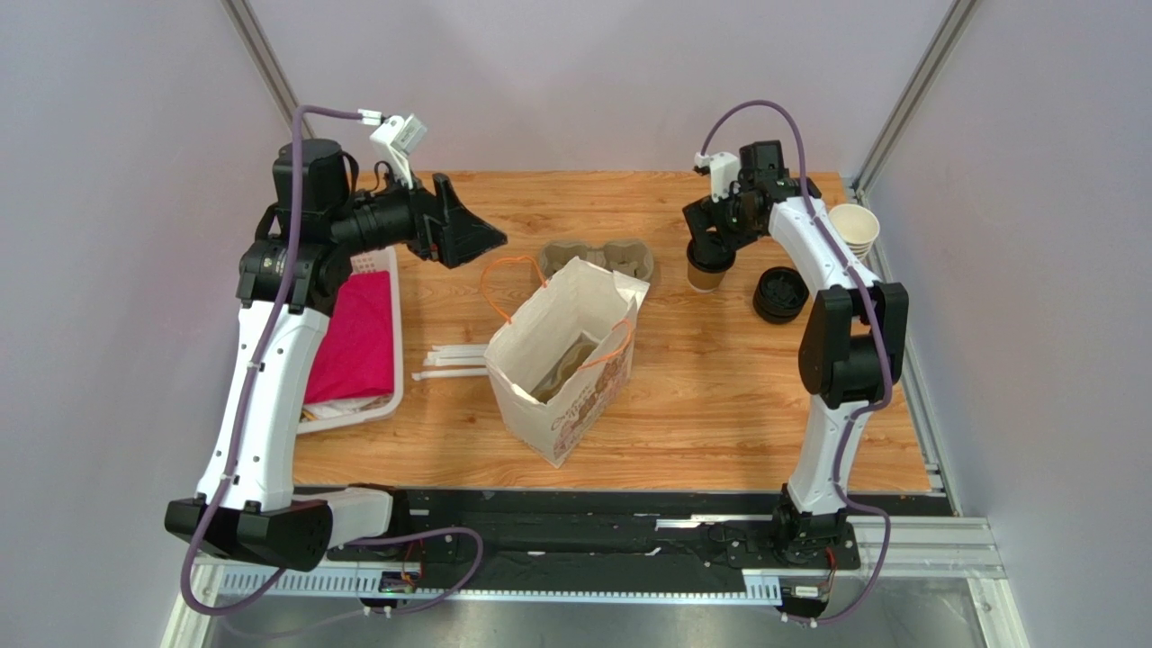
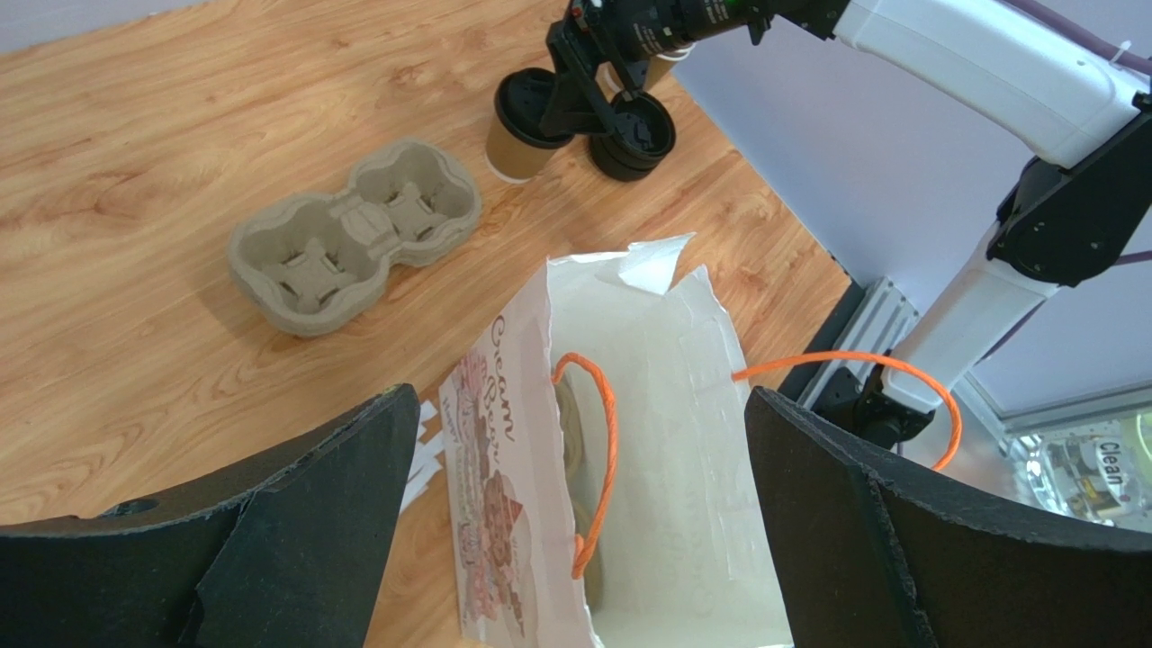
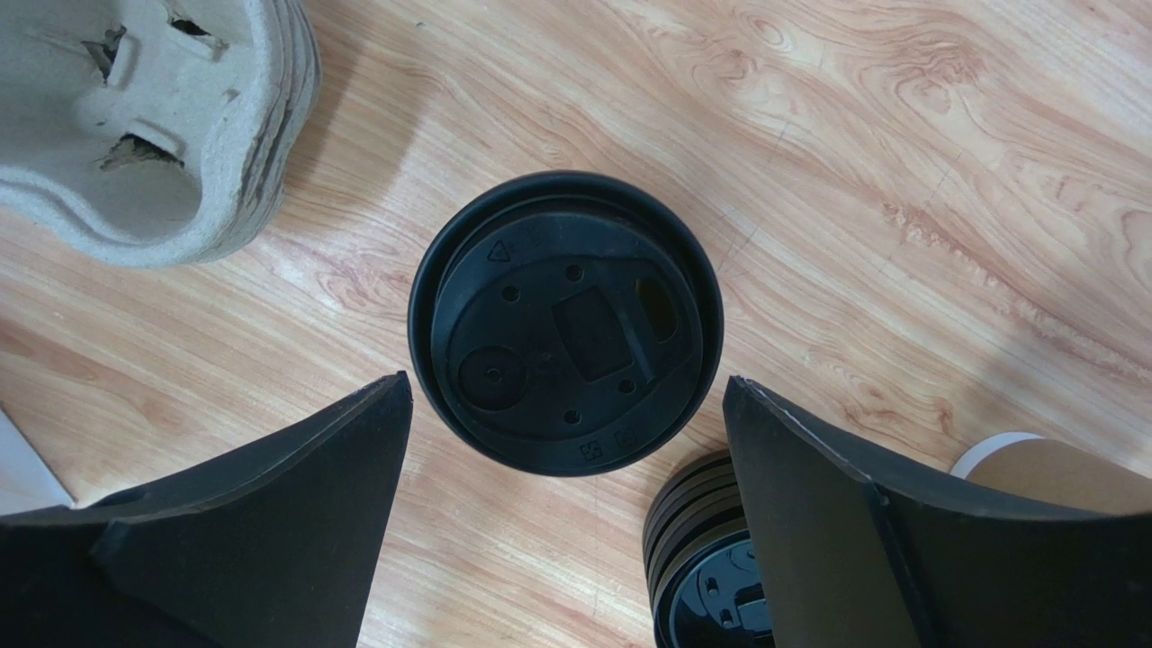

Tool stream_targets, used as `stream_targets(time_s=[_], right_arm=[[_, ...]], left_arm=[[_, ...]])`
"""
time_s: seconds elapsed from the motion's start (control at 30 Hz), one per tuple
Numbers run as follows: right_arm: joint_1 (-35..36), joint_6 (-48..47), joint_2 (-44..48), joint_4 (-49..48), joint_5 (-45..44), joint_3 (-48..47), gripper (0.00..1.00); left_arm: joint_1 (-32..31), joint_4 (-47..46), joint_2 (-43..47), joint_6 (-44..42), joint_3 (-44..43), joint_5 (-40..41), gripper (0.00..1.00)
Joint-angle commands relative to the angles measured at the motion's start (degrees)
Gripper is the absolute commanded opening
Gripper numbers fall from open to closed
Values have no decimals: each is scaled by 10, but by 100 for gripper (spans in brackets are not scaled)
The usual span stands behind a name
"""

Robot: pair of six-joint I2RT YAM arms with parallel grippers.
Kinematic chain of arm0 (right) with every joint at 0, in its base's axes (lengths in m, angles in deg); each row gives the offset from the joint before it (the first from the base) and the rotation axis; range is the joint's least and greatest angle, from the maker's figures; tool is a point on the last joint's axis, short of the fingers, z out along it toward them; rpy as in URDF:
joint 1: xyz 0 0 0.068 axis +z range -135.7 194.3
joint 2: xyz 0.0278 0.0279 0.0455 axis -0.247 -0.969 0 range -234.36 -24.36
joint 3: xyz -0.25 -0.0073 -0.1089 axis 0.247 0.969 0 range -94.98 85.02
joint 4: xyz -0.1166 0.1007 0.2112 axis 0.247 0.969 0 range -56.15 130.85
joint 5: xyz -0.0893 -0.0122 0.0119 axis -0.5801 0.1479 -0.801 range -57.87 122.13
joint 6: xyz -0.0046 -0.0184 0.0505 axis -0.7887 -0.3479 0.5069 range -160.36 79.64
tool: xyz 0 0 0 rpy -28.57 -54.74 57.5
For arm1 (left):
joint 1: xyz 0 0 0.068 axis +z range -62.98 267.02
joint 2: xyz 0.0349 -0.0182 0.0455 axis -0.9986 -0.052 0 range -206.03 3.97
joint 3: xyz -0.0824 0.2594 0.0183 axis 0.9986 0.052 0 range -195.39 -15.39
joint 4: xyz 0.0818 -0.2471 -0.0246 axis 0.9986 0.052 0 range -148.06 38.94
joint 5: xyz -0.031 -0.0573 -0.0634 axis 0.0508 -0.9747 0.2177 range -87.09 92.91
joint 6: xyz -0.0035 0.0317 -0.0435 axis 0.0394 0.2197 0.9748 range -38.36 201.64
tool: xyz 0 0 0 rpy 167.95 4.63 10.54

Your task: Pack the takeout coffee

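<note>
The takeout coffee, a tan paper cup with a black lid, stands on the wooden table behind and to the right of the bag. My right gripper hangs open straight above it. In the right wrist view the lid lies between the spread fingers, which do not touch it. The cup also shows in the left wrist view. The white paper bag with orange handles stands open mid-table. My left gripper is open and empty above the bag's far left side, looking into the bag.
A grey pulp cup carrier lies behind the bag, left of the coffee. A stack of loose black lids and lidless cream cups stand right of the coffee. A white tray with pink cloth is at the left; white strips lie beside the bag.
</note>
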Motion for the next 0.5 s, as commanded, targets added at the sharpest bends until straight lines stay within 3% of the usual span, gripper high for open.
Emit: stream_targets(time_s=[0.0, 0.23, 0.47], right_arm=[[-1, -4, -13, -29, -8, -26, 91], [-1, -5, -20, -42, -6, -21, 89], [0, -15, -22, -48, -8, -8, 78]], left_arm=[[4, -14, 2, -6, -1, -8, 99], [4, -12, 2, -6, 3, -7, 99], [4, 20, -5, -27, -1, -10, 99]])
